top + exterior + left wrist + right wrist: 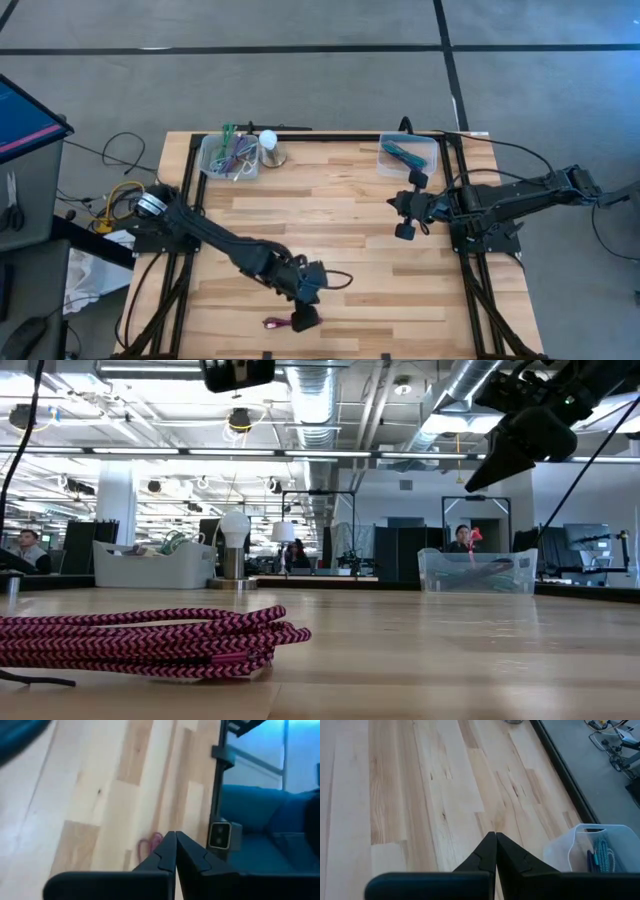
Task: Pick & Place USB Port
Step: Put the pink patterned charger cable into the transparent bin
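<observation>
Near the table's front edge, the left gripper (305,318), jaws pressed together, hangs well above the pink cable (274,323).

The cable (150,642) is braided in a magenta-and-black herringbone pattern, and from above it reads as a small purple-pink coil (275,322). The table (350,240) is pale butcher-block wood in light and tan strips, edged by a black frame (190,200). Both arms are black. The left bin (230,157) is translucent white with green and purple cables; the right bin (408,155) holds teal ones. The bulb (268,140) is white
</observation>
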Available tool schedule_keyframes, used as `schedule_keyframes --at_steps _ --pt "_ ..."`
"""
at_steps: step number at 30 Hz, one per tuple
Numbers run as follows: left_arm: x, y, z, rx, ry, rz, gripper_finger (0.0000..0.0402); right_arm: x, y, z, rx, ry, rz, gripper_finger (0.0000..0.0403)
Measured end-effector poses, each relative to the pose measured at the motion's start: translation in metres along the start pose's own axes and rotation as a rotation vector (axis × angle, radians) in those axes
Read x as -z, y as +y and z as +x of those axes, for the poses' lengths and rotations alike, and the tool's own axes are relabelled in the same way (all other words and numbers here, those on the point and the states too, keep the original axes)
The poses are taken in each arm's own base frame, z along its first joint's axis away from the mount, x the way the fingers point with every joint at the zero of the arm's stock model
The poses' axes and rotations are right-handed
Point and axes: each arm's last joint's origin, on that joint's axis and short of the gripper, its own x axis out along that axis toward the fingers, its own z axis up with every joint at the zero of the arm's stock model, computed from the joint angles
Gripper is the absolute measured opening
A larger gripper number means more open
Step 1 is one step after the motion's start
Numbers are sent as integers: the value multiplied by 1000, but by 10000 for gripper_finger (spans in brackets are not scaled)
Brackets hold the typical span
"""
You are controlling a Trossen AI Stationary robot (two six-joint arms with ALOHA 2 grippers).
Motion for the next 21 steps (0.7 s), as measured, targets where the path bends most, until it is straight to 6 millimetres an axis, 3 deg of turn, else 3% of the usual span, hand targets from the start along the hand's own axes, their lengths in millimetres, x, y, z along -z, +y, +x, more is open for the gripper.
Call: schedule_keyframes --at_steps 6,10,13,21 --pt "-13 -12 26 -6 79 44 4 5 0 0 2 49 -28 0" --pt "-5 -8 39 -62 189 12 3 5 0 0 2 46 -26 0" --pt "4 -4 39 -128 265 -42 3 5 0 0 3 48 -27 0" --pt "9 -4 39 -201 254 -82 3 5 0 0 3 51 -29 0"
